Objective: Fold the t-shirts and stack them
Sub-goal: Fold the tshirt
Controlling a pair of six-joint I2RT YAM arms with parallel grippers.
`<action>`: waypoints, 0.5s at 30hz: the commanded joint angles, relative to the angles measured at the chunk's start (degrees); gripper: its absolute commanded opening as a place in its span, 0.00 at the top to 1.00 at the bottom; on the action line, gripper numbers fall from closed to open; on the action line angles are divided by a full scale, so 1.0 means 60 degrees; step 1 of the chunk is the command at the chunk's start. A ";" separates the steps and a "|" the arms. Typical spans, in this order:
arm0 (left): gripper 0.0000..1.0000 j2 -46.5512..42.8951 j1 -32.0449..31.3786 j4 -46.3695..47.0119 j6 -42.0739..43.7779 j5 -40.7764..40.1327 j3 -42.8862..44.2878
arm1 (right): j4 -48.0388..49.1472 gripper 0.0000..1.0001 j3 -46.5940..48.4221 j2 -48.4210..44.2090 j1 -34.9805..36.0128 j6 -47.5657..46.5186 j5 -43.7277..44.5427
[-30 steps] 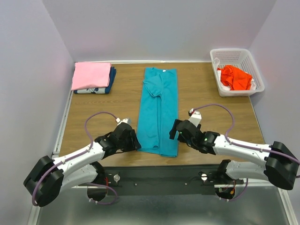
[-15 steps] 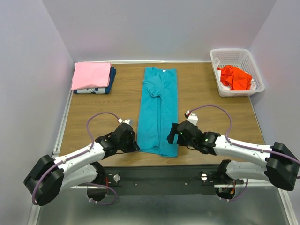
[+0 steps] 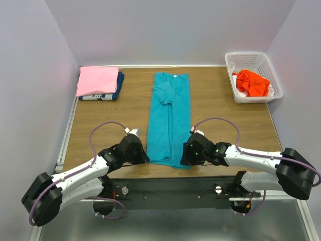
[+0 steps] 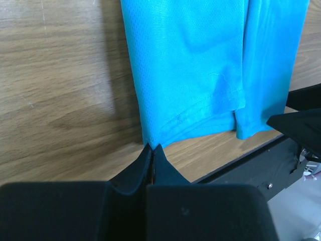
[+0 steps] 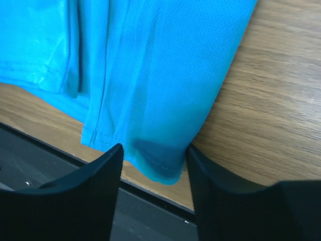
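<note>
A teal t-shirt lies folded into a long strip down the middle of the table, collar at the far end. My left gripper is shut, its tips pinching the near left hem corner of the teal cloth. Over the near right corner my right gripper is open, with one finger on each side of the hem and the teal cloth lying between them. A folded pink t-shirt rests on a dark blue one at the far left. An orange-red t-shirt sits crumpled in the basket.
The white lattice basket stands at the far right corner. The table's near edge and a black rail run just under the shirt's hem. Purple-grey walls close in the table on three sides.
My left gripper has shut on the near left hem corner. My right arm slid toward the near edge, onto the near right corner and its jaws have narrowed around the cloth.
</note>
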 commanded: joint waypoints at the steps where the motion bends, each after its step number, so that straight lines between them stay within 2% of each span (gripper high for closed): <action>1: 1.00 -0.0201 -0.0049 0.0037 -0.0111 0.0174 -0.0216 | -0.0324 0.45 -0.0089 0.0579 -0.0023 -0.0256 -0.0853; 6: 1.00 -0.0230 -0.0048 0.0037 -0.0140 0.0188 -0.0245 | -0.0339 0.52 -0.0060 0.0653 -0.0037 -0.0226 -0.0998; 10: 1.00 -0.0274 -0.0034 0.0051 -0.0140 0.0174 -0.0260 | -0.0412 0.47 -0.0206 0.0477 -0.0023 -0.0139 -0.1117; 15: 1.00 -0.0362 -0.0049 0.0051 -0.0199 0.0232 -0.0318 | -0.0514 0.46 -0.0411 0.0286 -0.0023 0.0052 -0.1350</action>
